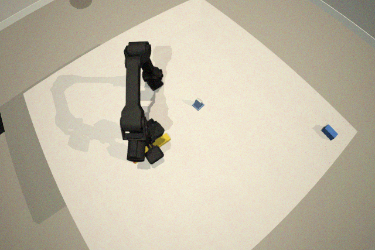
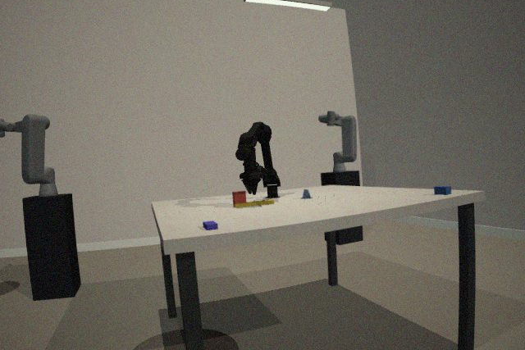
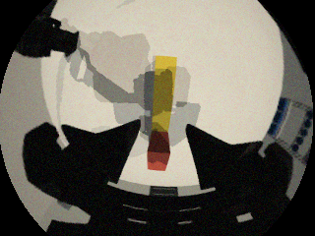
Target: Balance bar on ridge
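Note:
The yellow bar (image 1: 166, 137) (image 2: 260, 202) (image 3: 164, 93) lies flat on the table, with a red block (image 2: 239, 197) (image 3: 157, 161) standing on one end. In the top view the arm hides most of the red block. The blue-grey ridge (image 1: 198, 104) (image 2: 306, 194) stands apart on the table with nothing on it; it is out of the wrist view. My gripper (image 1: 150, 144) (image 2: 253, 193) (image 3: 163, 124) is open and empty, pointing down a little above the bar. In the wrist view the bar runs lengthwise between the two fingertips, with the red end nearer the palm.
A blue block (image 1: 329, 132) (image 2: 442, 190) lies near the far right corner of the table (image 1: 227, 180) (image 2: 339, 206). A small purple block (image 2: 210, 225) lies near the table's front left edge in the exterior view. Two grey arms on black pedestals stand beyond the table.

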Controlling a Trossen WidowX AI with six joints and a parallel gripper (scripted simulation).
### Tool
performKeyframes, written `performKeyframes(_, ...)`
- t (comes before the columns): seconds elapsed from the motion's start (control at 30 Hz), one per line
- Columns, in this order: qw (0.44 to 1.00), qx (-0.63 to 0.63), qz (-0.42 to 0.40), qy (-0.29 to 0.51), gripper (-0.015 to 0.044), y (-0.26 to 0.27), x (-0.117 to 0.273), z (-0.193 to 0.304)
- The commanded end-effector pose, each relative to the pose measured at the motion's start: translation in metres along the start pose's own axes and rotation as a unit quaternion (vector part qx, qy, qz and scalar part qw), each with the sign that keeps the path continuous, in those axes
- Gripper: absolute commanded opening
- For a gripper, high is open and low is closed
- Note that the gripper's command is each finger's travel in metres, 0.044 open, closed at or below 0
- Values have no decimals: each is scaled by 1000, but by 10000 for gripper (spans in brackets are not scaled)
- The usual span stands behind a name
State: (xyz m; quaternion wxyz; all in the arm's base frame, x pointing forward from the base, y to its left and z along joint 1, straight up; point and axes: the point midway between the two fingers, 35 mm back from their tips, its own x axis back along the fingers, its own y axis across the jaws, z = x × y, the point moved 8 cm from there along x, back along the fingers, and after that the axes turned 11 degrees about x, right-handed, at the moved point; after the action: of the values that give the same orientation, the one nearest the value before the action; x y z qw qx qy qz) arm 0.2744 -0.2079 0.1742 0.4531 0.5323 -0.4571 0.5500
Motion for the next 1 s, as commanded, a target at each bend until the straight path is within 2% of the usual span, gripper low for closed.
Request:
performKeyframes(0.0, 1000, 2, -1, 2, 315, 3, -20, -2)
performKeyframes(0.97, 1000, 2, -1, 2, 315, 3, -46, -2)
